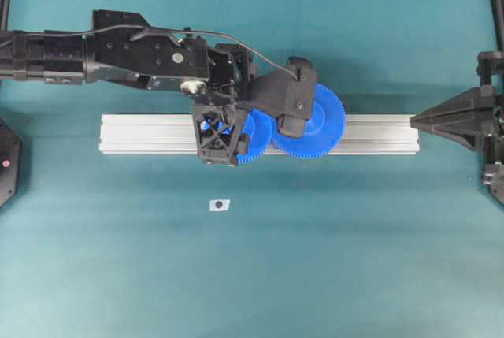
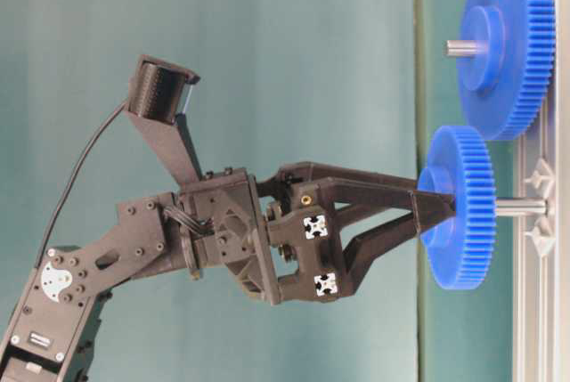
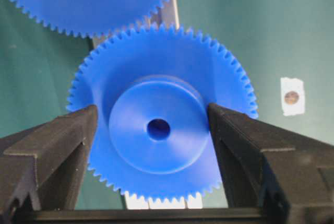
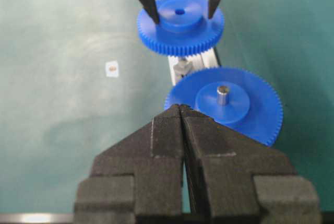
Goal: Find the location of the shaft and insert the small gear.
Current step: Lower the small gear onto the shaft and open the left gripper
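The small gear, bright blue with a raised hub, sits threaded on the shaft, a thin grey pin standing out of the aluminium rail. Part of the pin shows between gear and rail. My left gripper is open, its black fingers flanking the hub, with a narrow gap on the left side. The right wrist view shows the same, the left gripper straddling the small gear. My right gripper is shut and empty by the rail's right end.
A larger blue gear sits on its own pin right beside the small one, teeth close together. A small white tag with a dark dot lies on the green mat in front of the rail.
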Action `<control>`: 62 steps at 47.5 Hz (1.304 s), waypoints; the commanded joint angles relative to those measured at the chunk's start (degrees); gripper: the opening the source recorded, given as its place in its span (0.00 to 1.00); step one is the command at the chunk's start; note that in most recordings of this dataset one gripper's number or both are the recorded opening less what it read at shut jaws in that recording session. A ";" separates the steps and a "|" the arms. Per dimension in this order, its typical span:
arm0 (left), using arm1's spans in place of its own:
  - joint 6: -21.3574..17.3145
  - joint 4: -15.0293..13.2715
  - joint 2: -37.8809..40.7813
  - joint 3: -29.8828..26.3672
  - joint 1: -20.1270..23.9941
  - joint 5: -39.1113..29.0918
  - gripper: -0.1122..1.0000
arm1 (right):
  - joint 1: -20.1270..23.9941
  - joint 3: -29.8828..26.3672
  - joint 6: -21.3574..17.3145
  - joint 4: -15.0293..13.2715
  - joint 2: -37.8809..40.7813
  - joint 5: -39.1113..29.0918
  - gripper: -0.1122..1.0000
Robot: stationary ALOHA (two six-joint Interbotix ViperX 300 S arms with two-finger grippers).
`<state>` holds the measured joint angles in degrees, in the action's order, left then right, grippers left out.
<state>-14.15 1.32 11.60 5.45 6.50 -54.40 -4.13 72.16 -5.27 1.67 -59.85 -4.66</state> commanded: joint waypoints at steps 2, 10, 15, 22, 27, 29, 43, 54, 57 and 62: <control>0.09 0.26 -2.37 -2.11 0.53 0.18 0.80 | -0.18 -0.88 -0.62 0.09 0.35 0.26 0.12; 0.09 0.26 -3.16 -2.11 0.53 0.18 0.80 | -0.18 -0.88 -0.62 0.09 0.35 0.26 0.12; 0.18 0.26 -3.60 -2.02 0.35 0.18 0.80 | -0.09 -0.88 -0.62 0.09 0.35 0.35 0.12; 0.35 0.26 -4.13 -1.76 -0.88 0.18 0.80 | -0.18 -0.88 -0.62 0.09 0.35 0.26 0.12; 0.97 0.26 -4.22 -1.58 -1.67 0.18 0.80 | -0.09 -0.88 -0.62 0.09 0.35 0.26 0.12; 1.32 0.26 -4.22 -1.49 -1.76 0.18 0.80 | -0.18 -0.79 -0.62 0.09 0.35 0.35 0.12; 1.76 0.26 -4.22 -1.32 -1.85 0.18 0.80 | -0.18 -0.88 -0.62 0.09 0.26 0.35 0.12; 1.85 0.26 -4.31 -1.23 -1.76 0.18 0.80 | -0.18 -0.88 -0.62 0.09 0.35 0.35 0.12; 1.93 0.26 -4.57 -1.23 -1.85 0.18 0.80 | -0.18 -0.88 -0.62 0.09 0.35 0.35 0.12; 2.02 0.26 -5.01 -1.23 -1.85 0.18 0.80 | -0.18 -0.88 -0.62 0.09 0.26 0.26 0.12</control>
<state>-12.22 1.49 9.32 4.92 4.83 -54.40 -4.13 72.16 -5.36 1.67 -59.94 -4.66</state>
